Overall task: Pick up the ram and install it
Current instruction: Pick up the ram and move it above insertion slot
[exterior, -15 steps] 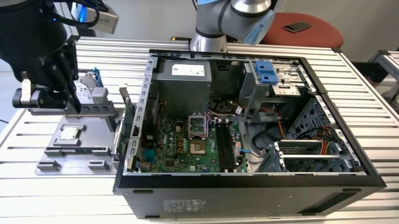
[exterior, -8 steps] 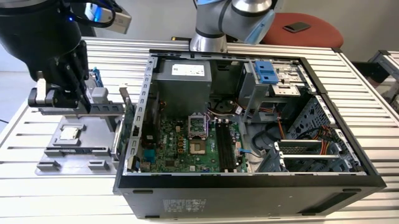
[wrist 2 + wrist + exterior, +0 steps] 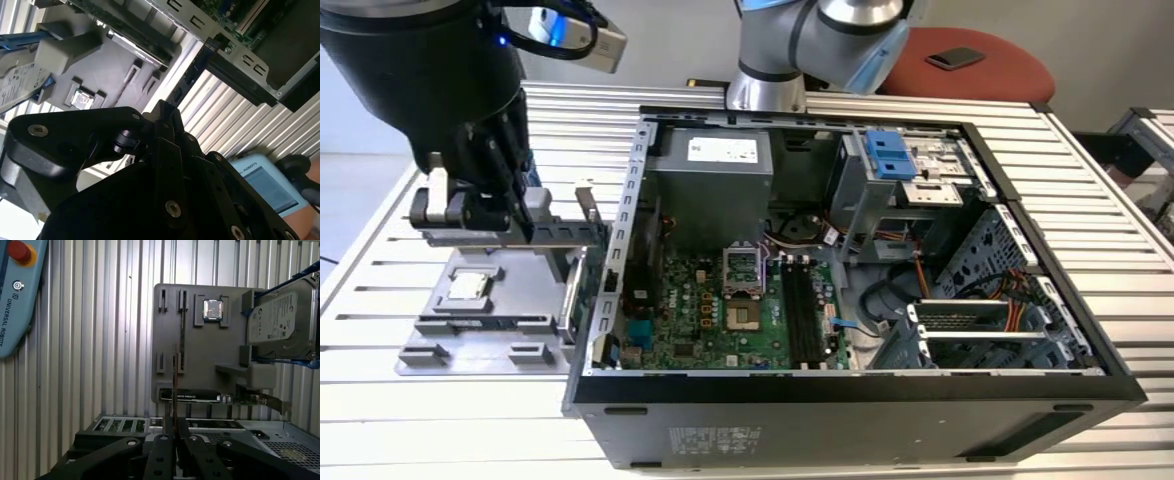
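1. Between the fingertips of the black gripper (image 3: 174, 434), in the first wrist view, stands the ram (image 3: 174, 390). It is a long, thin dark-green circuit strip seen edge-on, running straight out ahead of the hand.
2. The jaws are drawn narrow and pinch the strip by its two flat faces.
3. It should handle as light and stiff but fragile. I would keep it from twisting, since so long a strip could lever easily in so small a pinch.
4. Just beyond the strip lies the flat grey plastic parts tray (image 3: 210, 350), its long narrow slot (image 3: 182, 335) close beside the ram. Further out sit a square silver processor chip (image 3: 213, 310) and a silver hard drive in a blue frame (image 3: 272, 317).
5. Well away from the hand, in the exterior view, the open black computer case (image 3: 854, 390) shows the green motherboard's memory slots (image 3: 801, 315).
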`<control>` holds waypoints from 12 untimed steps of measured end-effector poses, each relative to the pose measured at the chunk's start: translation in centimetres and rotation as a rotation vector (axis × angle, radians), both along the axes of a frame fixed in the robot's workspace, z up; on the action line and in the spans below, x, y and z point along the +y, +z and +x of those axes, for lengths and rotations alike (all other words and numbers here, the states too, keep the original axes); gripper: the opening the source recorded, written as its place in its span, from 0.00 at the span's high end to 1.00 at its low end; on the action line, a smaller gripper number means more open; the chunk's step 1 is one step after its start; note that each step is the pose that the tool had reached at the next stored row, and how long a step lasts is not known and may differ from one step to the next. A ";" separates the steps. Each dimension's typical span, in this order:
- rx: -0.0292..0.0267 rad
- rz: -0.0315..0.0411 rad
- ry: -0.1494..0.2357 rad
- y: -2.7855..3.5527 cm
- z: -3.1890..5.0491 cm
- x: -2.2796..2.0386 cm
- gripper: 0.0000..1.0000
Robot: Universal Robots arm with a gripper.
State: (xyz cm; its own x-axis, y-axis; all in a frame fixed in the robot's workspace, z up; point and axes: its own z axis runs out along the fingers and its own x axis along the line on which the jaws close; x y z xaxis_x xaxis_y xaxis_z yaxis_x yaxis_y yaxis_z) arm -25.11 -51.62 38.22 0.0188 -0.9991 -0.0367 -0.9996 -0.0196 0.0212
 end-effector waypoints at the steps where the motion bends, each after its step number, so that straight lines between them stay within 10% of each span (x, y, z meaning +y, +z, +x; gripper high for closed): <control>1: 0.0003 -0.0005 0.000 0.00 0.21 0.01 1.00; 12: 0.0043 -0.0040 0.000 0.00 2.75 0.10 1.00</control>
